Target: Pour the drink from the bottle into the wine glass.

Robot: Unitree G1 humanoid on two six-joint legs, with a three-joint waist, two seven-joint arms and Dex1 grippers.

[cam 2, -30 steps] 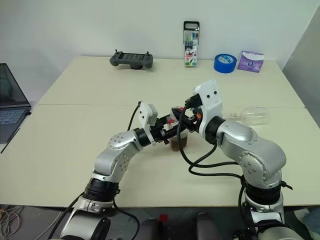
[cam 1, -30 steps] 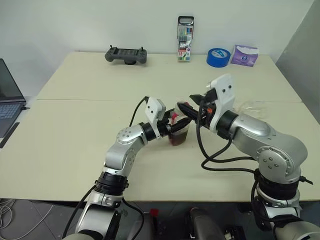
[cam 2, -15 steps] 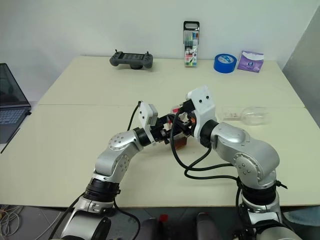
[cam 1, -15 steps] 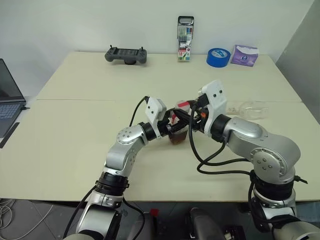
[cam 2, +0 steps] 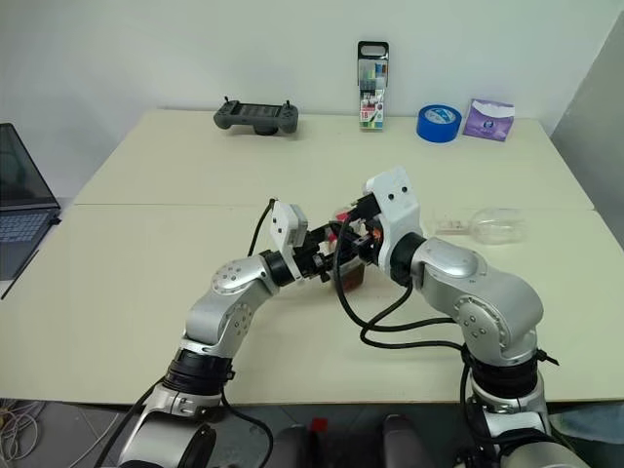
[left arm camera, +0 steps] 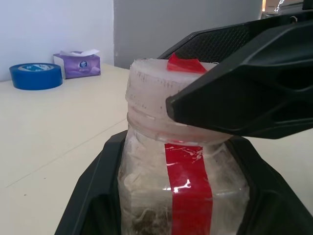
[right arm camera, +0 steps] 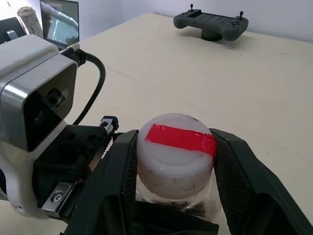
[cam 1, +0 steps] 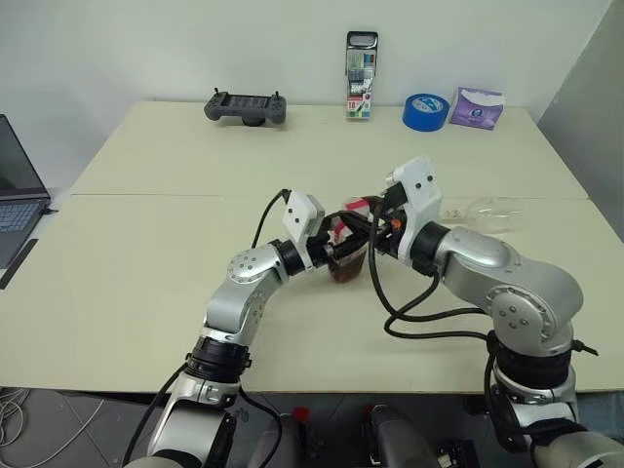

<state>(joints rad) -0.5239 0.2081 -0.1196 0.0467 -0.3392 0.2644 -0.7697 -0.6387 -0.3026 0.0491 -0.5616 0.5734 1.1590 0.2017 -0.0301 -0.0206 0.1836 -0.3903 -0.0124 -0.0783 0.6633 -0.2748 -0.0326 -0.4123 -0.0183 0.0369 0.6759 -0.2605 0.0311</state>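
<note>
Right end effector (cam 1: 358,218) has moved down slightly over the last second. It was already at the bottle (left arm camera: 181,196); it now sits over the cap (right arm camera: 176,156), one finger on each side. I read that as not yet closed on the cap, little gap visible in the right wrist view.

Left end effector (cam 1: 334,255) hasn't moved. It's closed on the bottle body, holding it upright just off the worktop (cam 1: 146,253).

My read: you're set up to unscrew, left bracing and right twisting. Cap's still on, so no pouring yet.

The drink (cam 1: 347,273) is a shallow dark layer at the bottom of the bottle, below the left fingers.

The glass (cam 2: 495,226) is well off to the right of the right end effector, past its forearm. It looks to be lying on its side, so it probably needs standing up before you pour.

Count:
- bottle: 1
- cap: 1
- glass: 1
- end effectors: 2, both on the bottle
- beyond both end effectors, at the far edge of the worktop: controller (cam 1: 246,106) 1, marker case (cam 1: 361,76) 1, blue tape roll (cam 1: 425,111) 1, tissue pack (cam 1: 476,107) 1
- laptop (cam 1: 18,190): 1, far to the left of the left end effector
</note>
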